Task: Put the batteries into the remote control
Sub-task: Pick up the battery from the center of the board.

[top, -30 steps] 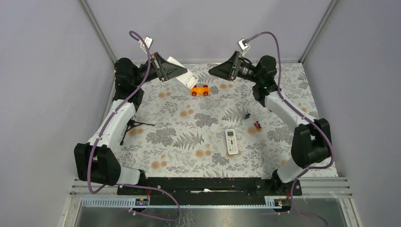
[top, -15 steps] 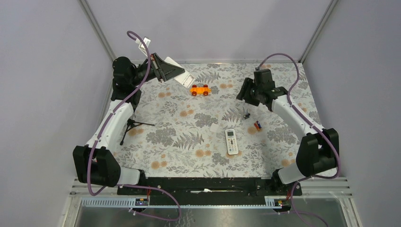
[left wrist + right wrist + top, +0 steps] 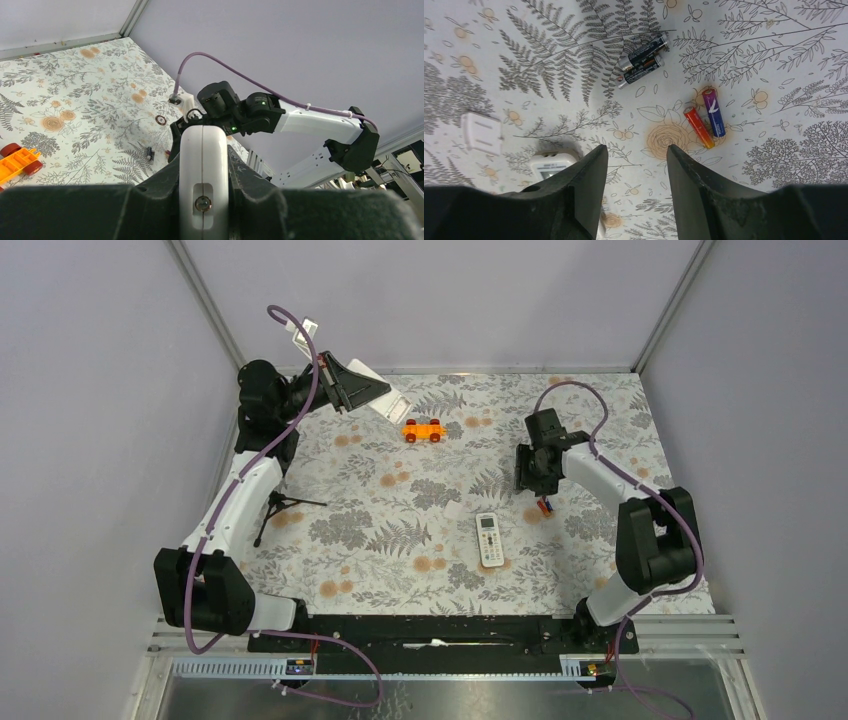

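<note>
My left gripper (image 3: 350, 388) is raised at the back left and shut on the remote control (image 3: 388, 403), which is slim and white-edged. In the left wrist view its rounded white end (image 3: 202, 170) sits clamped between the fingers. The two batteries (image 3: 544, 505), one red (image 3: 698, 127) and one blue (image 3: 714, 112), lie side by side on the floral cloth. My right gripper (image 3: 636, 150) is open and empty, pointing down just above the cloth; the batteries lie ahead and to the right of its fingertips. In the top view it (image 3: 530, 478) hovers just behind them.
A white remote with a pale green screen (image 3: 489, 538) lies mid-table and also shows by my right gripper's left finger (image 3: 551, 165). Two dark batteries (image 3: 642, 57) lie farther ahead. A small white piece (image 3: 482, 132), an orange toy car (image 3: 423, 430) and a black tripod (image 3: 280, 508) lie around.
My right arm has swung down from its raised pose at the back and now points at the cloth beside the batteries. The left arm has barely moved and still holds the remote control.
</note>
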Controlling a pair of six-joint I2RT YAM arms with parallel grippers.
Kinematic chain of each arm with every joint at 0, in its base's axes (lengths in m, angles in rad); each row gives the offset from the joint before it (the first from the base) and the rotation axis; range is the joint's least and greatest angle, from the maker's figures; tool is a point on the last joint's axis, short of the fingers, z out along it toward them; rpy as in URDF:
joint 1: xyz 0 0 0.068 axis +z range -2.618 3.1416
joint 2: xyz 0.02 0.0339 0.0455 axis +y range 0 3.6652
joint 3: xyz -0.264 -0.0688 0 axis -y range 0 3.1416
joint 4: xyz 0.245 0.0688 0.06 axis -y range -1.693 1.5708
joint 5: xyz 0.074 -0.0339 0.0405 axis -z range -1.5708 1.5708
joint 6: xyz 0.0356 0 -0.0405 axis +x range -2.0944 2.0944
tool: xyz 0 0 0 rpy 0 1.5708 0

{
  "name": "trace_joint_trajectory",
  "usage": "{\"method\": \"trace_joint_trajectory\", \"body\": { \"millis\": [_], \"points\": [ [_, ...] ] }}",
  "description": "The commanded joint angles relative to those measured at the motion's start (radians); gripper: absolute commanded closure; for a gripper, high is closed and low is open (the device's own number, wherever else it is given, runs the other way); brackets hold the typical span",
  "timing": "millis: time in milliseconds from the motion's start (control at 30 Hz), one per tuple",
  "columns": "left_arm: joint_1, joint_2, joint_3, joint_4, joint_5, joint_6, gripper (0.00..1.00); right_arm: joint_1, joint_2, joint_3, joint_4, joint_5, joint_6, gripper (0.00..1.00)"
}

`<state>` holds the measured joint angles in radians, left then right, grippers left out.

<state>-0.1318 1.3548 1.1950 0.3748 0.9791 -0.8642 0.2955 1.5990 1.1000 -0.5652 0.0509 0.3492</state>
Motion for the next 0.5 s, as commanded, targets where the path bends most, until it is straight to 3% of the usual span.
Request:
{"method": "trace_joint_trajectory", "body": {
  "millis": [0, 467],
  "points": [
    [0.004, -0.009, 0.016, 0.102, -0.015, -0.019, 1.00, -0.017, 0.055, 0.010, -0.039, 0.019, -0.077, 0.46],
    [0.004, -0.006, 0.012, 0.117, -0.019, -0.033, 1.00, -0.065, 0.130, 0.019, -0.052, 0.027, -0.095, 0.48]
  ]
}}
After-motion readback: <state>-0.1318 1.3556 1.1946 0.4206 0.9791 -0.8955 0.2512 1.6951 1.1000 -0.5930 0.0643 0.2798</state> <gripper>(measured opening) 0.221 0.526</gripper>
